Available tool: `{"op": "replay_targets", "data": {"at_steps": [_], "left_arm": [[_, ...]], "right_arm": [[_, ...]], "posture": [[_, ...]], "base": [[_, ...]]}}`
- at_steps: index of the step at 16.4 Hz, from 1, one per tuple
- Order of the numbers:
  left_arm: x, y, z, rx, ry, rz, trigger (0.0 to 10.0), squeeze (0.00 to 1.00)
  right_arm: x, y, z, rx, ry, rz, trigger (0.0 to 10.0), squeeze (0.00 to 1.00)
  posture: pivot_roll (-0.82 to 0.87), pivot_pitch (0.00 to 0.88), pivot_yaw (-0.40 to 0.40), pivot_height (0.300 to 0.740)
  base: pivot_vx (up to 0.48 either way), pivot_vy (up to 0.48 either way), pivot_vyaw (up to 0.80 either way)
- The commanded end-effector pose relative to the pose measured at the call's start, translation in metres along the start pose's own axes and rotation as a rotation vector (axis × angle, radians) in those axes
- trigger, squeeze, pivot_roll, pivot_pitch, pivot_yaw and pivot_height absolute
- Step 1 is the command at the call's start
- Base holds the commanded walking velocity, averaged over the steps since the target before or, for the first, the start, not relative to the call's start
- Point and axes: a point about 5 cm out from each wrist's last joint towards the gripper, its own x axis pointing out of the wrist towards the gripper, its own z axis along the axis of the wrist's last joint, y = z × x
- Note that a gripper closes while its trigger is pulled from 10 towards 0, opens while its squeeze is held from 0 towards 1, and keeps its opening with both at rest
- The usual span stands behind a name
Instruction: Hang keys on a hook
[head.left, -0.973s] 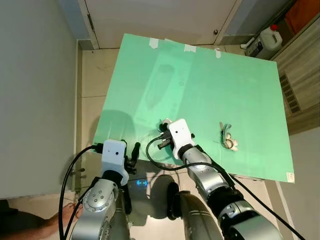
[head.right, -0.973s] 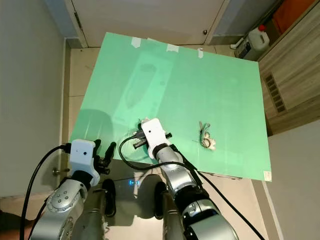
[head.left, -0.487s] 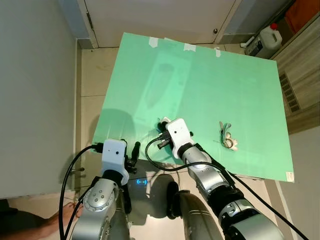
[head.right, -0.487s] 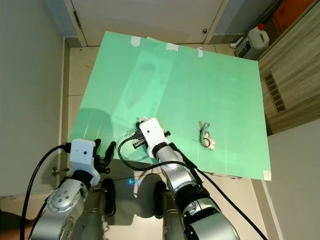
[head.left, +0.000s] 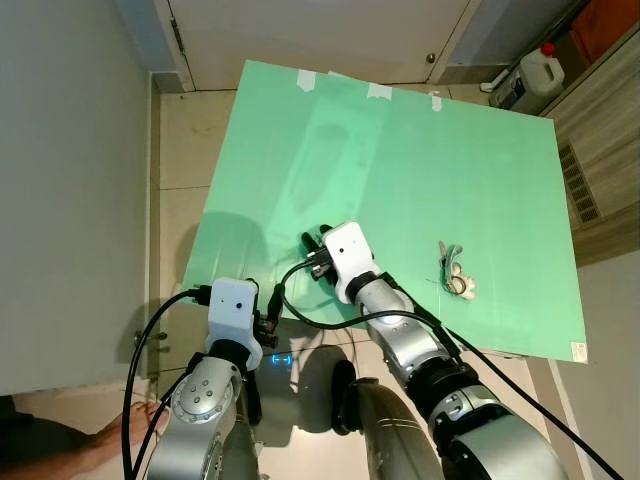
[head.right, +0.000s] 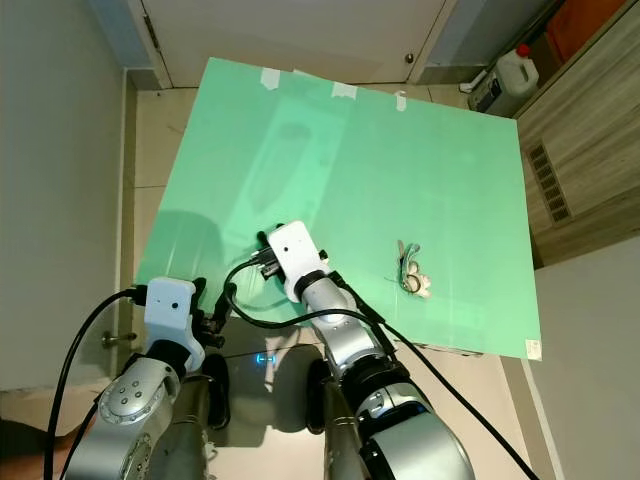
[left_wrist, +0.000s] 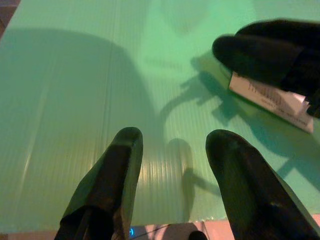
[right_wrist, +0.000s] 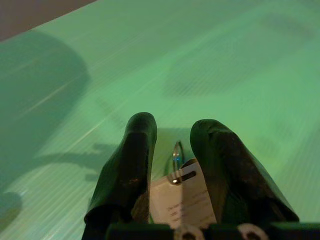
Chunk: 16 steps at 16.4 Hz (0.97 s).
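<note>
My right gripper (head.left: 312, 243) hovers low over the green board (head.left: 420, 150), near its front left part. It is open over a key with a white paper tag (right_wrist: 181, 192); the metal ring (right_wrist: 176, 162) shows between the fingers. The left wrist view catches that tag (left_wrist: 270, 95) under the right gripper's black fingers. My left gripper (left_wrist: 172, 145) is open and holds nothing, just at the board's front edge, below and left of the right one. A small white and green bundle (head.left: 455, 272) lies on the board to the right.
The board lies flat over a tiled floor. A closed white door (head.left: 320, 35) stands beyond its far edge. A white plastic jug (head.left: 535, 78) sits at the back right by a wooden cabinet (head.left: 600, 130). A grey wall (head.left: 70, 180) runs along the left. A person's foot (head.left: 125, 430) rests at the bottom left.
My right gripper has moved left and further onto the board, over the tagged key. My left arm has hardly moved.
</note>
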Motion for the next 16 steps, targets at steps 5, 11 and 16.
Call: {"op": "replay_targets", "data": {"at_steps": [5, 11, 16], "left_arm": [[-0.0058, -0.006, -0.0046, -0.005, 0.025, -0.013, 10.0, 0.0], [-0.005, -0.0067, -0.0039, -0.008, 0.024, -0.017, 10.0, 0.0], [-0.0047, -0.0065, -0.0026, -0.012, 0.02, -0.017, 10.0, 0.0]], "right_arm": [[-0.0061, 0.0, -0.0162, -0.001, 0.073, -0.011, 0.0, 0.0], [-0.0057, 0.0002, -0.0143, 0.025, 0.056, -0.007, 0.0, 0.0], [-0.0042, -0.0009, -0.01, 0.056, 0.037, -0.008, 0.0, 0.0]], "posture": [[0.2, 0.412, -0.114, 0.74], [0.2, 0.408, -0.113, 0.74], [0.2, 0.409, -0.113, 0.74]], "base": [[0.0, 0.0, 0.0], [0.0, 0.0, 0.0], [0.0, 0.0, 0.0]]}}
